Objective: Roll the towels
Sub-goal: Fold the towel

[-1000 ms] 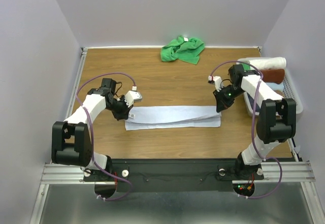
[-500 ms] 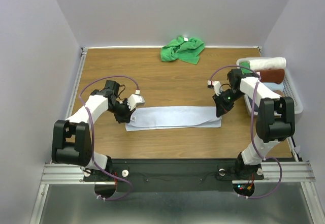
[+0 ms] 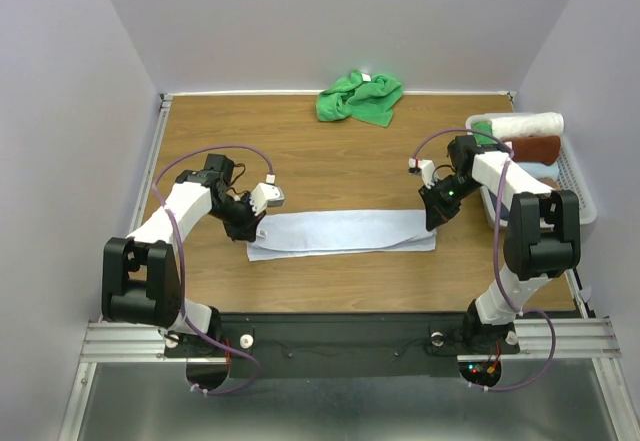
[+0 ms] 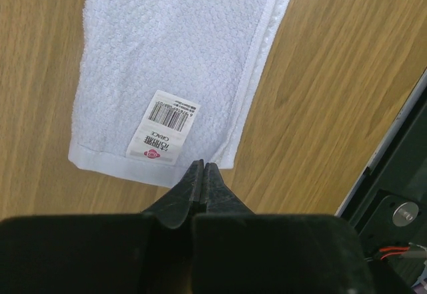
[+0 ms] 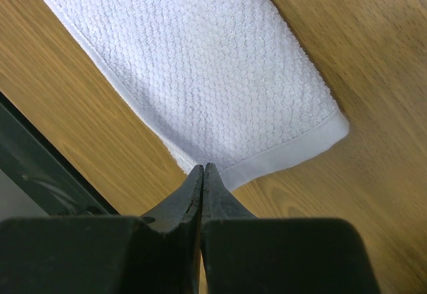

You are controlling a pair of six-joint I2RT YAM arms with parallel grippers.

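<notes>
Bluish-white towel (image 3: 340, 231) lies flat, long axis left-right, near the front edge of the wooden tabletop (image 3: 330, 161); left gripper (image 4: 202, 167) and right gripper (image 5: 203, 169) both pinched shut at its ends; lilac walls (image 3: 330, 21) around.

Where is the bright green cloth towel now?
Top view: the green towel lies at the far edge of the wooden table, right of centre, beyond the flat pale towel.

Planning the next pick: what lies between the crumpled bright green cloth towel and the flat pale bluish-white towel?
Only bare brown wooden tabletop, per top view.
</notes>
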